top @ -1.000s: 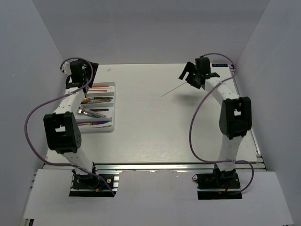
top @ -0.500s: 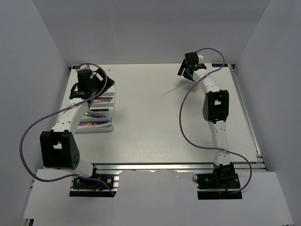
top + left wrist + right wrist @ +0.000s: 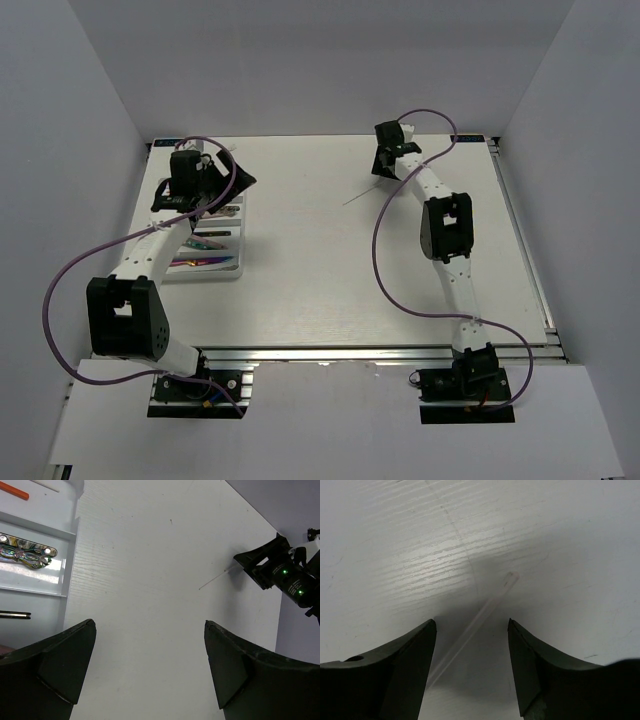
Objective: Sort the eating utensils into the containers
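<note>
Stick [image 3: 485, 611] is lying untouched on the grained desk [image 3: 550, 535] between the parted right claw [image 3: 470, 625]; left claw [image 3: 149, 625] is gaping empty.

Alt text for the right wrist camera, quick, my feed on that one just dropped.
A thin clear stick lies diagonally on the white table, passing between the two dark fingers of the right gripper. The jaws stand apart, one on either side of it, and are not closed on it. Nothing else shows in this view.

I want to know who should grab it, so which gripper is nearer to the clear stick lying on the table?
Right. The right gripper straddles the clear stick, one finger on each side. The left gripper hangs far off, at the tray's edge.
</note>
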